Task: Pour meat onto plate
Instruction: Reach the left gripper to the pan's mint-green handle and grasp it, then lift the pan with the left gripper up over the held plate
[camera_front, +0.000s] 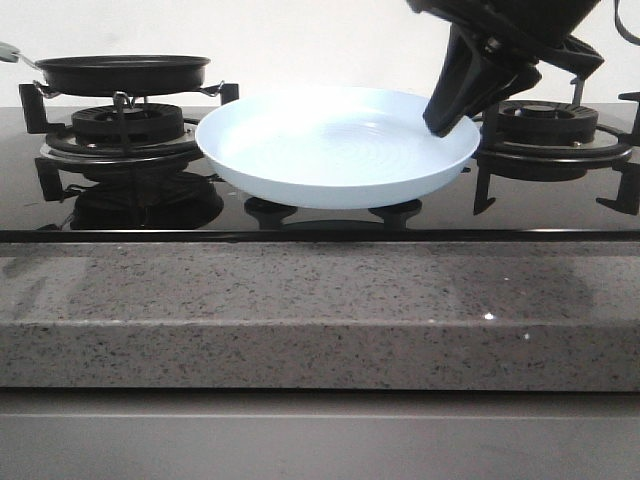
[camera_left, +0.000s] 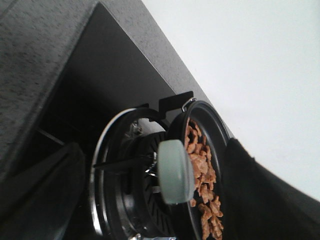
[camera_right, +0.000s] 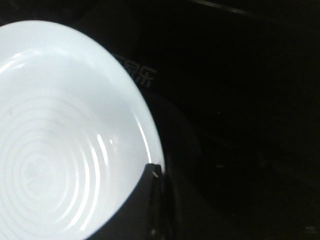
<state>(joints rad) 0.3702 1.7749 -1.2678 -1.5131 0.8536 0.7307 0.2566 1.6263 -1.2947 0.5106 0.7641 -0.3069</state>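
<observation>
Plate (camera_front: 335, 150) is held up, tilted, above the glass hob between the two burners, empty, pale and glossy, with concentric ridges showing on its floor in the right wrist view. Right gripper (camera_front: 452, 112) is down at the plate's right rim; one dark finger (camera_right: 150, 200) laps over the edge, and it looks pinched on the rim. Meat (camera_left: 202, 172) is in the black frying pan (camera_front: 122, 72) on the left burner (camera_front: 125, 125), a loose heap of small flat reddish-brown bits spread across the pan floor. Left gripper isn't in the front view; in the left wrist view its dark fingers (camera_left: 40, 195) stand wide apart either side of the pale handle end (camera_left: 175, 171), not touching it. Handling guess: meat bits are light and loose, likely to slide all at once if the pan tips fast, and some may cling. Pan is stiff and moderately heavy, so best taken by the handle, gripped firmly since it'll want to twist. Plate looks slick, hard and breakable, could skate on the glass, so steadying the rim makes sense. Pour not yet started.
</observation>
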